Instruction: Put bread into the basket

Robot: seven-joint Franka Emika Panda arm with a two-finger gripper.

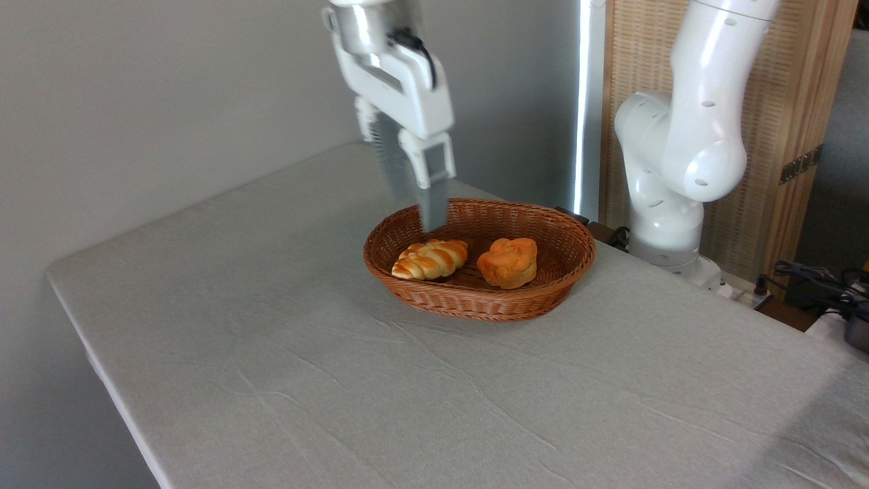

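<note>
— Where is your hand?

— My hand (415, 204) hangs in the air above the tabletop (285, 353), over the far left part of the basket (475, 299). My fingers (434, 197) point down, and their tips end just above the rim on that side.

— Open or closed?

— My two fingers stand apart, one behind the other as the camera sees them, and there is nothing between them.

— And the bread?

— The bread (508, 262) lies inside the basket, below my hand and off to its right. It sits with its deep orange lumpy top up and its paler base on the wicker floor. I am not touching it.

— Anything else in there?

— A braided loaf (430, 259), golden with pale stripes, lies almost straight under my fingertips, on the left side of the basket. It is just beside the bread, with a small gap of wicker showing between them.

— What is behind you?

— The white base of my arm (679, 163) stands to the right of my hand, past the far edge of the tabletop, in front of a wooden panel (781, 136)
</note>
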